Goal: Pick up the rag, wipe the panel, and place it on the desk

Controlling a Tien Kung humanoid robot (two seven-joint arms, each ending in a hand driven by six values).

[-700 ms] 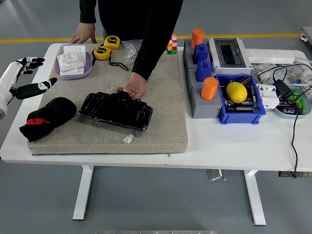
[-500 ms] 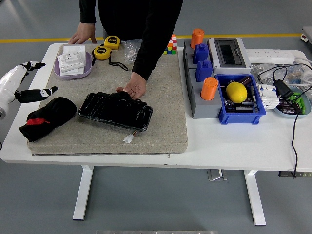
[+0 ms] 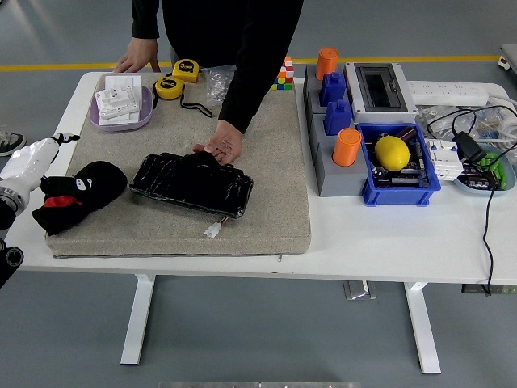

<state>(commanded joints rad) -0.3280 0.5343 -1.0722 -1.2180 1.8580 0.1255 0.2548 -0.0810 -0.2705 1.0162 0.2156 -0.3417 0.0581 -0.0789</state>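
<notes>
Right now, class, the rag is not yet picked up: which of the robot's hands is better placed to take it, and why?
The left hand. It is at the black rag on the mat's left end, beside the panel that a person's hand steadies. The right hand is not in view.

- Left hand [image 3: 50,166] in view at the black rag's left edge, lower fingers too dark to sort from the cloth, so can't call a grip.
- Left arm chopped off by the left edge.
- Person [image 3: 218,40] cut at the top edge, torso and arms only.
- Far edge of the panel [image 3: 190,184] tucked under the person's hand [image 3: 222,147].
</notes>
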